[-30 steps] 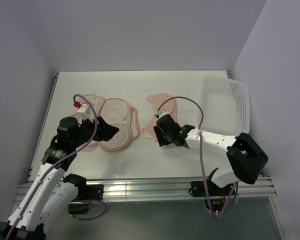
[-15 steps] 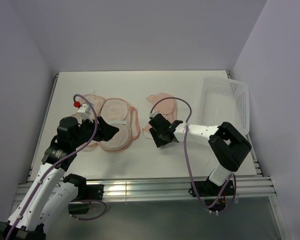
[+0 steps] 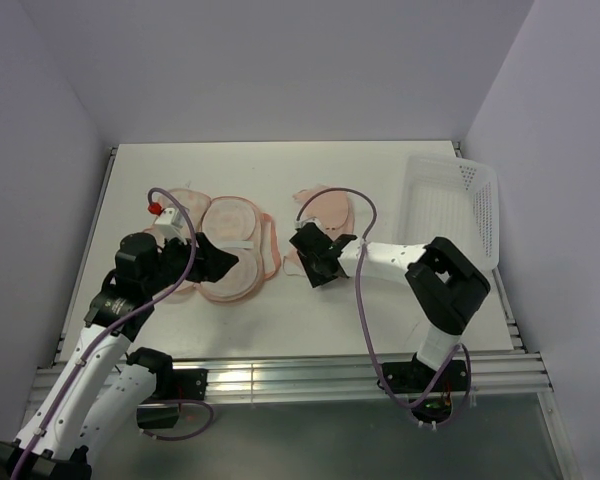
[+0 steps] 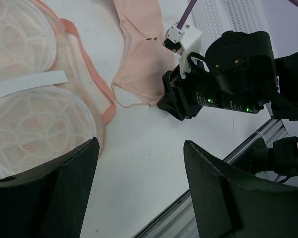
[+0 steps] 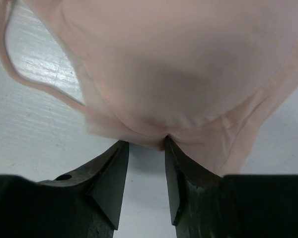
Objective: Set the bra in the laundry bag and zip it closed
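Note:
The pale peach-pink bra [image 3: 327, 208] lies flat on the white table, right of centre. It also shows in the left wrist view [image 4: 141, 59] and fills the top of the right wrist view [image 5: 179, 64]. My right gripper [image 3: 304, 248] is low at the bra's near-left edge. Its jaws stand narrowly apart [image 5: 146, 148], with the bra's hem resting across the fingertips [image 5: 120, 148] and bare table in the gap. The laundry bag [image 3: 235, 250] lies opened flat at the left, its whitish lining up [image 4: 25, 119]. My left gripper [image 3: 228, 262] hovers over its near half, wide open and empty [image 4: 139, 148].
A white perforated plastic basket [image 3: 450, 210] stands at the table's right edge and shows in the left wrist view [image 4: 228, 15]. A metal rail [image 3: 280, 378] runs along the near edge. Purple cables loop above both arms.
My right gripper has moved left and a little farther back, to the bra's near-left edge. The left arm and the bag have not moved.

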